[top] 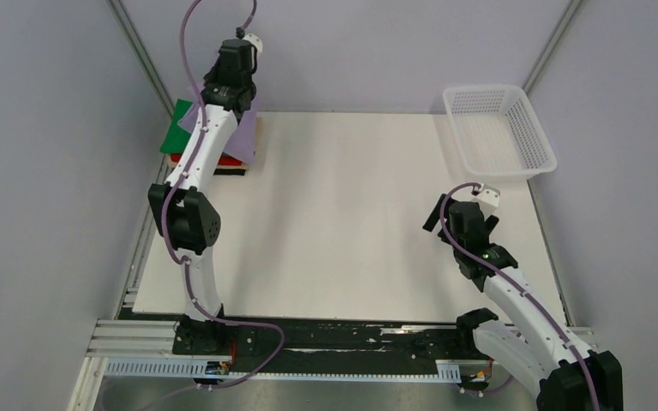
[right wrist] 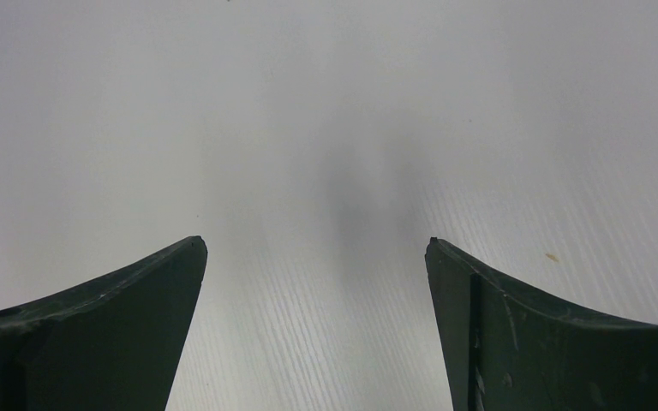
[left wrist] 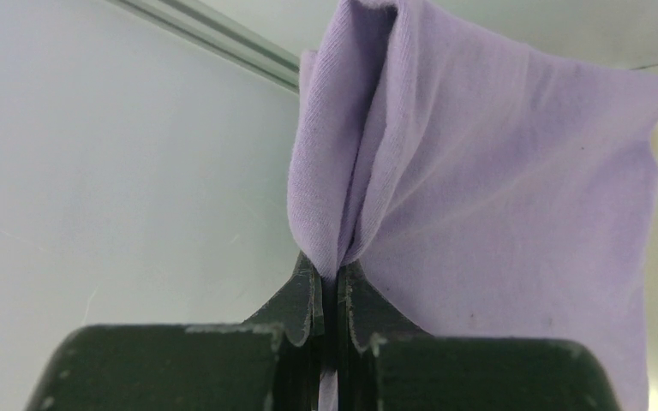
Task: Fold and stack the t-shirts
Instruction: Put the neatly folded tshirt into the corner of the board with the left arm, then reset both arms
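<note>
The left jaws are clamped on a bunched edge of the purple shirt [left wrist: 497,197], which hangs over the stack [top: 176,139] of green and red shirts at the tabletop's [top: 343,223] 10 o'clock corner, so the drop lies straight below. The right jaws stand wide and empty at 4 o'clock, well apart; the basket [top: 501,128] at 1 o'clock obstructs nothing.

Lavender shirt [left wrist: 497,197], plain. Green shirt [top: 176,137]. Red shirt [top: 231,160]. White basket [top: 533,128], mesh pattern. White tabletop [top: 351,231]. Black fingers [right wrist: 94,342].
</note>
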Controlling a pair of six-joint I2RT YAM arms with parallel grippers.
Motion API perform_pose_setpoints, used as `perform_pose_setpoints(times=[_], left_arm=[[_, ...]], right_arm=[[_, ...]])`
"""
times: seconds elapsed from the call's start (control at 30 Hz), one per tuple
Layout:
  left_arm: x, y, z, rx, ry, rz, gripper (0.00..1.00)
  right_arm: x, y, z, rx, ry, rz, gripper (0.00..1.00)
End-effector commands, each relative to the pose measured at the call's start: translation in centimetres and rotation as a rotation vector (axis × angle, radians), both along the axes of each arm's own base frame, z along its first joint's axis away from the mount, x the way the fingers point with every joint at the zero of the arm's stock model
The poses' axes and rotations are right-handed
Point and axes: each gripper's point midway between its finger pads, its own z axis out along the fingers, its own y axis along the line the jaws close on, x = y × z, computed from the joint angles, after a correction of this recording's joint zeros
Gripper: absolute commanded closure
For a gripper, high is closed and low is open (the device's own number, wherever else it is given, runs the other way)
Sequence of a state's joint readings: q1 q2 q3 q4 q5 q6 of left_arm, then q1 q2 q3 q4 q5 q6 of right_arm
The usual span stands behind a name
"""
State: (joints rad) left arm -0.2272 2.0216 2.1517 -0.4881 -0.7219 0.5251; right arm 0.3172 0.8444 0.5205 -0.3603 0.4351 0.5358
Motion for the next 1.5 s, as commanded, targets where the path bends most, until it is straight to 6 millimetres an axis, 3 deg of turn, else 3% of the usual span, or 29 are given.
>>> perform_pose_setpoints(times=[0.0,0.13,0.17,0.2,0.23,0.27,0.3,0.33,0.4,0.43,0.57,0.6,0.67,0.7,0.77,0.9,1.17,1.2,1.23,1.37,1.47], left_arm=[[2.5,3.6,-1.2,-0.055,-0.054,0.025,1.0],[4.6,8.4,-4.8,-0.087,-0.031,0.082,1.0],[5.3,8.9,-6.5,-0.102,-0.013,0.089,1.0],[5.7,9.6,-6.7,-0.115,-0.02,0.086,1.0],[6.4,9.6,-8.1,-0.125,-0.005,0.083,1.0],[6.5,11.6,-8.1,-0.129,-0.027,0.111,1.0],[7.0,12.2,-9.1,-0.128,-0.027,0.127,0.98],[7.3,13.4,-8.7,-0.123,-0.071,0.16,0.91],[8.0,14.8,-9.4,-0.134,-0.108,0.193,0.85],[8.3,15.3,-10.5,-0.139,-0.103,0.206,0.85],[8.7,17.5,-11.4,-0.166,-0.145,0.281,0.83],[8.6,18.0,-11.6,-0.172,-0.155,0.297,0.8],[8.3,18.9,-12.1,-0.164,-0.167,0.342,0.59],[8.0,19.4,-12.2,-0.15,-0.177,0.375,0.3],[7.5,20.0,-12.1,-0.133,-0.2,0.429,0.04],[6.3,21.0,-11.0,-0.11,-0.26,0.528,0.0],[4.6,19.4,-9.9,-0.328,-0.342,0.564,0.0],[3.9,19.0,-7.9,-0.363,-0.39,0.558,0.0],[3.6,18.6,-8.9,-0.413,-0.402,0.567,0.0],[1.2,15.3,-6.1,-0.63,-0.505,0.457,0.0],[-1.4,11.5,-3.1,-0.716,-0.582,0.34,0.0]], right_arm=[[0.5,-0.9,0.8,-0.037,-0.022,-0.029,0.0],[0.3,-1.7,0.7,-0.071,-0.014,-0.06,0.0],[0.3,-1.8,0.8,-0.076,-0.017,-0.065,0.0],[0.4,-1.9,0.8,-0.079,-0.018,-0.07,0.0],[0.3,-2.0,0.8,-0.085,-0.015,-0.076,0.0],[0.4,-2.3,0.8,-0.092,-0.015,-0.086,0.0],[0.4,-2.4,0.8,-0.099,-0.014,-0.094,0.0],[0.4,-2.5,0.7,-0.105,-0.01,-0.101,0.0],[0.4,-2.7,0.4,-0.112,0.0,-0.106,0.0],[0.5,-2.6,0.3,-0.115,0.007,-0.104,0.0],[0.7,-2.6,0.2,-0.125,0.02,-0.102,0.0],[0.7,-2.6,0.2,-0.128,0.022,-0.102,0.0],[0.8,-2.7,0.1,-0.133,0.026,-0.105,0.0],[0.8,-2.7,0.1,-0.136,0.029,-0.106,0.0],[0.9,-2.7,0.0,-0.138,0.033,-0.104,0.0],[0.9,-2.6,0.0,-0.138,0.037,-0.101,0.0],[0.8,-2.4,1.0,-0.108,-0.004,-0.094,0.0],[0.8,-2.2,1.3,-0.101,-0.014,-0.09,0.0],[0.8,-2.1,1.5,-0.093,-0.023,-0.085,0.0],[0.7,-1.9,2.2,-0.066,-0.059,-0.077,0.0],[0.5,-1.9,2.1,-0.04,-0.076,-0.097,0.0]])
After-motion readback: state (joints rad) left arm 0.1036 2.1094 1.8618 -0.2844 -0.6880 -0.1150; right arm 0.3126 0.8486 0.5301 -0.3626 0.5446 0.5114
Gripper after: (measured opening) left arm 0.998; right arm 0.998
